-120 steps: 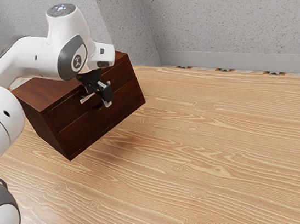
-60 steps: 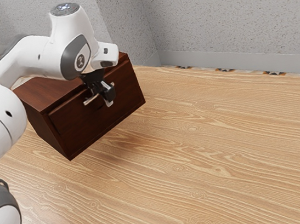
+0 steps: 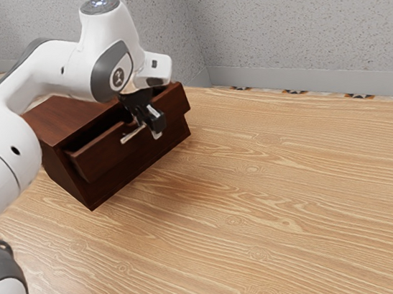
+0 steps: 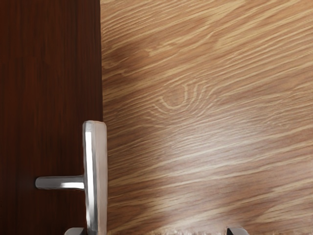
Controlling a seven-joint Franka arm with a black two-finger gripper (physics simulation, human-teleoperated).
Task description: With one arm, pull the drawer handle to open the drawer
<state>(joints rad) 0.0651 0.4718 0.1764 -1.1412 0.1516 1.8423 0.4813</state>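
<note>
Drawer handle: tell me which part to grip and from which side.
Grip the silver bar of the drawer handle mid-length, coming from above, down along the drawer front. The bar stands off the front on a post, leaving room for a finger behind it.

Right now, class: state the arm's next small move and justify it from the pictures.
Probably pull the handle outward, away from the cabinet: the drawer stands only partly out, and the handle lies against the open tool.
</note>
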